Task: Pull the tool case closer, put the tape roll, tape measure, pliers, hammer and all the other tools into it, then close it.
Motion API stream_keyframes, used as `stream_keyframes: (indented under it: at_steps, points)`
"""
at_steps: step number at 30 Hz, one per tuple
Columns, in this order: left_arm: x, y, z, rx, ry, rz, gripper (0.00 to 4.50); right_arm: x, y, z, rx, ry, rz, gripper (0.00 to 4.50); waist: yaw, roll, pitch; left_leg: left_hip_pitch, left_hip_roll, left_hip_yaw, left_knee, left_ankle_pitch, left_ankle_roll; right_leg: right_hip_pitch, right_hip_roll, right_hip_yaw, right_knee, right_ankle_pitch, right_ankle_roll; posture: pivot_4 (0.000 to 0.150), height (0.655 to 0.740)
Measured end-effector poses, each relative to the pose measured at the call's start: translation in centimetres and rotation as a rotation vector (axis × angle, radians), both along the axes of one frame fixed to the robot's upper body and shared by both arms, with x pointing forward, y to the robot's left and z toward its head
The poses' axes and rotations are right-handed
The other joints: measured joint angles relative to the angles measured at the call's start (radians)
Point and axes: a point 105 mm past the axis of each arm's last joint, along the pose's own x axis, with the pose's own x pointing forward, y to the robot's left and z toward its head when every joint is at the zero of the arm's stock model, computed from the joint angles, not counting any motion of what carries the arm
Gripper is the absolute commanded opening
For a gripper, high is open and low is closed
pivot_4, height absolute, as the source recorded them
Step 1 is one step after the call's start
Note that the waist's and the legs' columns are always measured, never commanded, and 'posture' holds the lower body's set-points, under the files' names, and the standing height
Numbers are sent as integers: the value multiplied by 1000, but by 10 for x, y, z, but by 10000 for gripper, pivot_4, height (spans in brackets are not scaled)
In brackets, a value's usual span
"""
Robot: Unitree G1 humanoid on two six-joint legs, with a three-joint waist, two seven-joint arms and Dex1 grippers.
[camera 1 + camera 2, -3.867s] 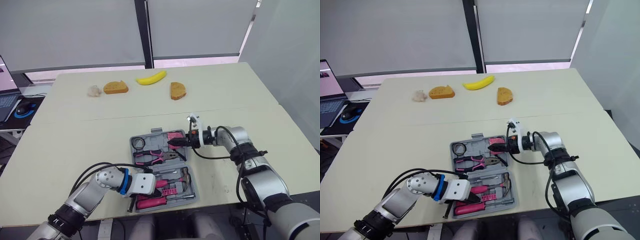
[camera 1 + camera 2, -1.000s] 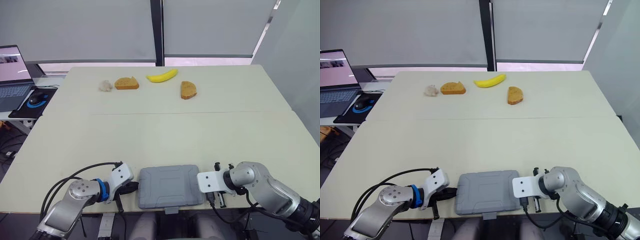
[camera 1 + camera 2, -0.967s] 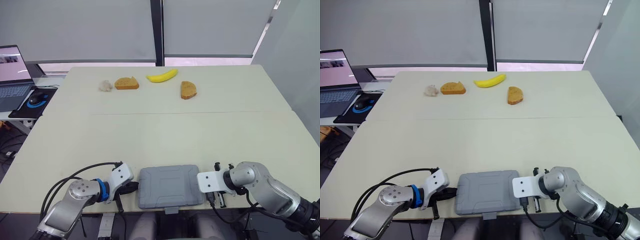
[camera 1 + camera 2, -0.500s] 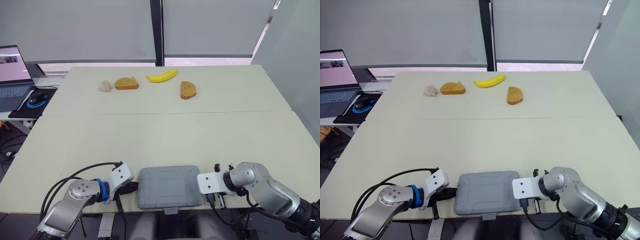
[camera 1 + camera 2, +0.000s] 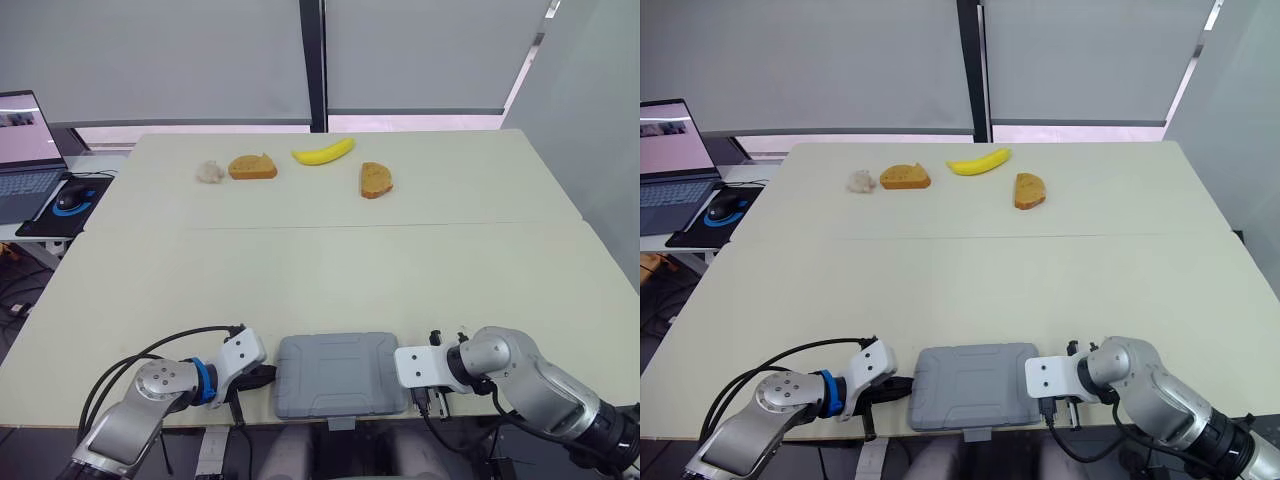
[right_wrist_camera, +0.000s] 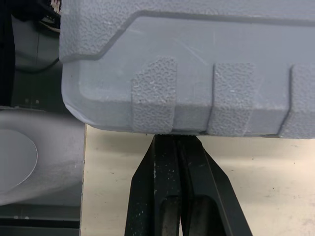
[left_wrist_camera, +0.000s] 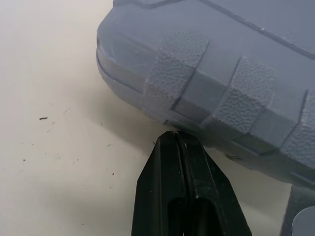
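1. Since the earliest frames the tool case point(image 5: 340, 373) has gone from lying open farther up the table, with pink-handled tools in its tray, to lying with its lid down at the near edge; over the last second it has hardly shifted.
2. The left gripper point(image 7: 176, 133) sits at the case's left side, its two black fingers pressed together, tips right at the ribbed side wall near a corner; the right gripper point(image 6: 174, 137) mirrors it at the right side, fingers likewise together, tips against the wall under a textured rib.
3. My reading: packing and closing look done, with no loose tool on the table; the front latch point(image 5: 340, 424) hangs past the table edge, and whether it is fastened I cannot tell.
4. The table point(image 5: 330, 270) is pale cream and matt, with a seam across its middle; at the far side lie a banana point(image 5: 323, 152), two bread slices point(image 5: 252, 166) point(image 5: 375, 180) and a small pale lump point(image 5: 210, 172), well apart from the case.
5. Grey roller blinds point(image 5: 180, 50) cover the windows behind; a laptop point(image 5: 20, 150) and a mouse point(image 5: 68, 198) sit on a side desk to the robot's left.
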Motion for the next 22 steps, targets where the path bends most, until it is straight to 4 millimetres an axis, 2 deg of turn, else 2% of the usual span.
stream_keyframes:
  at_steps: [5,7,11,13,16,22]
  points:
    - [8,31,10,30,-18,47,0,7,-30,15,-11,-37,-83,173,0,0,0,0,0,0,0,0,0,0,0,-1,0,0,0,1500,7400]
    - [6,48,22,42,-15,45,0,4,-37,27,31,-40,-88,173,0,-1,1,-1,1,0,0,0,0,0,0,-1,0,0,0,1500,7400]
    - [5,87,64,113,-67,59,0,-1,-63,69,93,-62,-87,173,0,-1,1,0,1,1,0,0,0,1,0,0,-1,0,0,1500,7400]
    - [8,90,85,98,-123,61,0,0,-76,90,105,-74,-99,173,0,0,2,0,1,1,0,0,0,1,0,0,-1,0,0,1500,7400]
    - [6,84,103,85,-136,16,0,-1,-84,113,132,-72,-93,173,0,0,2,0,2,1,0,0,0,1,0,-1,-1,0,0,1500,7400]
    - [7,86,105,76,-118,32,0,-3,-93,118,126,-43,-75,173,-1,0,2,0,2,2,-1,0,1,0,0,0,-1,0,0,1500,7400]
